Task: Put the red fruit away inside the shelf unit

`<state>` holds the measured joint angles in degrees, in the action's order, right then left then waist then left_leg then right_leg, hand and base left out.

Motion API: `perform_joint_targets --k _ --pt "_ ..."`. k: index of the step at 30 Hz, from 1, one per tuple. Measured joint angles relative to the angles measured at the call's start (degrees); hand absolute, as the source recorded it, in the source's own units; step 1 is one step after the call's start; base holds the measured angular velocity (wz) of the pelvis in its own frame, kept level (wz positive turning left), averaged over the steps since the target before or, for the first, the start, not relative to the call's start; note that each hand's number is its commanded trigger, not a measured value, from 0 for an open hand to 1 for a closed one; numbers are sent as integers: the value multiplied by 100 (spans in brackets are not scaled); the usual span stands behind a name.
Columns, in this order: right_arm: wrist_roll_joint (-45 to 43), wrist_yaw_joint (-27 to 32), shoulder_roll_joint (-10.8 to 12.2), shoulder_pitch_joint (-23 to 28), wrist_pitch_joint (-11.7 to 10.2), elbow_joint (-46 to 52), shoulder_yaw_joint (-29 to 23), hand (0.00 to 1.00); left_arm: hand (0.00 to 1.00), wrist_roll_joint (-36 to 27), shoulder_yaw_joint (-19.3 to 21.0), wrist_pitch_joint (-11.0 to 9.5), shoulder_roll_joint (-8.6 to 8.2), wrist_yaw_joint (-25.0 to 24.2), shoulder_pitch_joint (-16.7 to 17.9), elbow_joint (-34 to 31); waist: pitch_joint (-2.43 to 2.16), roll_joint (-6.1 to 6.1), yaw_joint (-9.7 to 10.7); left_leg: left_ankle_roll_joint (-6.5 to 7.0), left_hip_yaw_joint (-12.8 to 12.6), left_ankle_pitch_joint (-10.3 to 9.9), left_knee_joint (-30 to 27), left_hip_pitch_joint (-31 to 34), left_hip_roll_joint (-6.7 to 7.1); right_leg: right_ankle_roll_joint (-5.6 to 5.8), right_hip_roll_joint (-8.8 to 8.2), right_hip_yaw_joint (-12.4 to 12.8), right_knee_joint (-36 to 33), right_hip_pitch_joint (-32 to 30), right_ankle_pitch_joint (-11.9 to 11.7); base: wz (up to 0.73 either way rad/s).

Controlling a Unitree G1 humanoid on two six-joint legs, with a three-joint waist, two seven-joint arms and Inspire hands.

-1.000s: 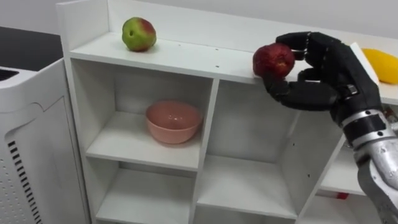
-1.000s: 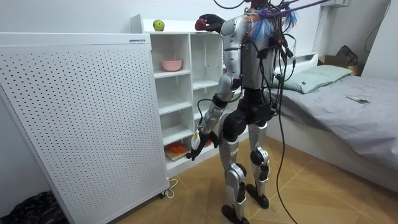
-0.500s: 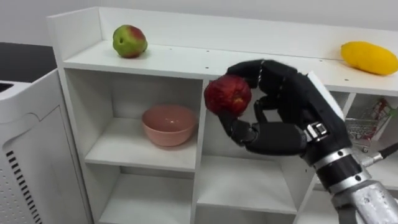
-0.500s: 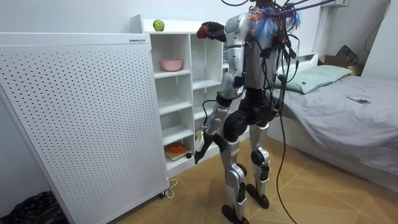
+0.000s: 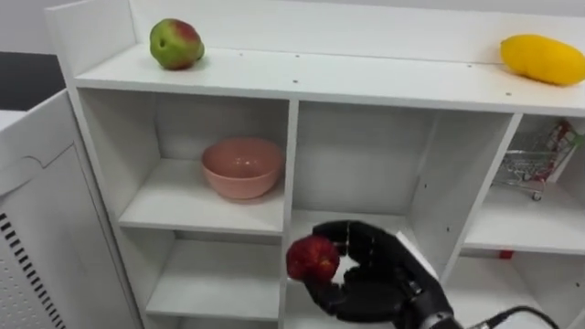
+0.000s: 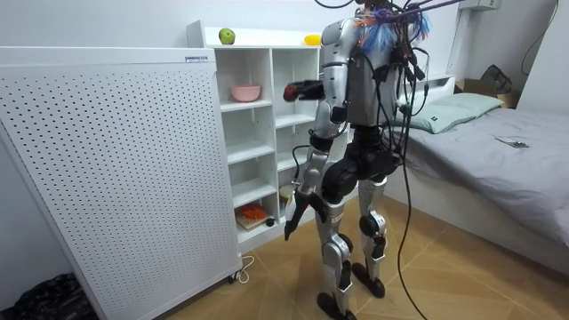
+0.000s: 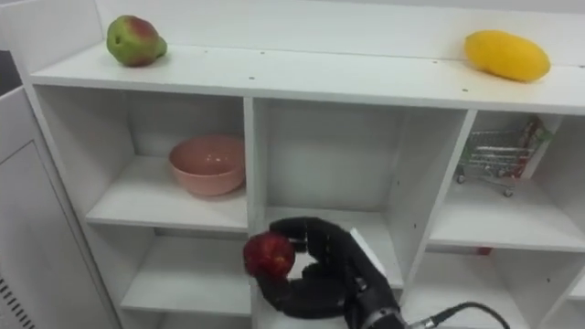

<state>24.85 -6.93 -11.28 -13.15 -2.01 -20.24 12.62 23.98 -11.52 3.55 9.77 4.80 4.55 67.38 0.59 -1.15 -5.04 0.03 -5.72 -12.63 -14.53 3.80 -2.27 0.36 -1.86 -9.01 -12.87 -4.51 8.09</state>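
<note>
Fingers of right hand [image 5: 391, 277] curled round red apple [image 5: 313, 258] before shelf divider [image 5: 291, 164]; pink bowl [image 5: 241, 167] left; yellow fruit [image 5: 541, 58] above.

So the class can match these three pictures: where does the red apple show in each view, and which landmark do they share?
Left eye view: red apple low centre, held in the right robot hand, before the shelf unit's middle column.
Right eye view: low, left of centre, in that hand.
Room view: at the outstretched arm's end, level with the bowl.
Shared landmark: the pink bowl, upper left compartment.
</note>
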Motion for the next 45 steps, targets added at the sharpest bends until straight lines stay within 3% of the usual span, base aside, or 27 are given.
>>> perform_joint_targets --k 2,4,7,11,16,20,24,27,30,34,39,45 --pt "418 21 63 -6 8 -614 -12 100 0 -130 2 2 -20 9 -119 89 0 70 7 2 56 0 -110 212 3 -1 -19 -75 -77 -178 0 14" --pt "1061 56 175 -68 -2 -1218 -26 100 0 -469 -19 0 -38 75 -159 206 60 190 -4 6 87 0 -286 491 -5 -6 -29 -77 -226 -436 -1 5" --pt "1797 59 309 -387 -7 -2148 -51 100 0 -866 -42 -4 -56 87 -191 238 100 331 -10 18 100 -1 -522 932 12 -40 -99 -117 -550 -930 25 0" --pt "2591 105 330 -566 67 -2704 -109 100 0 -873 -127 109 -88 87 -194 231 127 368 -64 78 79 40 -699 1477 116 -85 -264 -115 -1043 -1596 134 4" --pt "4389 127 331 -586 79 -2907 -319 100 0 -1120 -258 207 -149 105 -192 138 135 383 -255 98 110 49 -1081 2097 180 -99 -368 -74 -1446 -2242 231 6" --pt "5471 127 459 -1037 88 -3283 -835 100 0 -1262 -323 242 -251 99 -237 77 158 407 -358 127 116 50 -1448 2730 219 -118 -446 -41 -1856 -2879 273 8" --pt "6019 122 290 -1563 84 -3652 -1177 100 0 -1442 -452 283 -272 137 -322 59 174 388 -458 157 113 69 -1695 3314 347 -106 -625 13 -2350 -3568 401 12" --pt "6119 136 173 -1914 105 -4032 -1371 100 0 -1901 -569 323 -279 290 -407 28 196 360 -545 162 109 72 -1883 3666 357 -147 -689 -6 -2553 -3918 429 9" --pt "6416 223 -41 -2210 152 -4033 -1468 100 0 -1956 -681 358 -306 342 -484 -119 197 359 -593 178 118 58 -2121 4080 366 -203 -814 -81 -2809 -4302 480 13" --pt "6551 302 -266 -2721 147 -4029 -1720 100 0 -1964 -698 345 -334 359 -528 -251 206 342 -634 189 113 54 -2257 4426 380 -197 -804 -36 -2921 -4632 480 5" --pt "6734 399 -505 -2985 124 -3965 -1780 100 0 -1996 -779 340 -331 379 -526 -295 231 282 -641 232 -17 26 -2357 4565 382 -194 -884 -12 -3094 -4821 513 0" --pt "6730 584 -682 -3319 66 -3954 -1842 100 0 -1994 -772 277 -300 386 -521 -432 227 256 -638 286 -94 -63 -2580 4674 290 -178 -903 -5 -3205 -4880 558 -2"
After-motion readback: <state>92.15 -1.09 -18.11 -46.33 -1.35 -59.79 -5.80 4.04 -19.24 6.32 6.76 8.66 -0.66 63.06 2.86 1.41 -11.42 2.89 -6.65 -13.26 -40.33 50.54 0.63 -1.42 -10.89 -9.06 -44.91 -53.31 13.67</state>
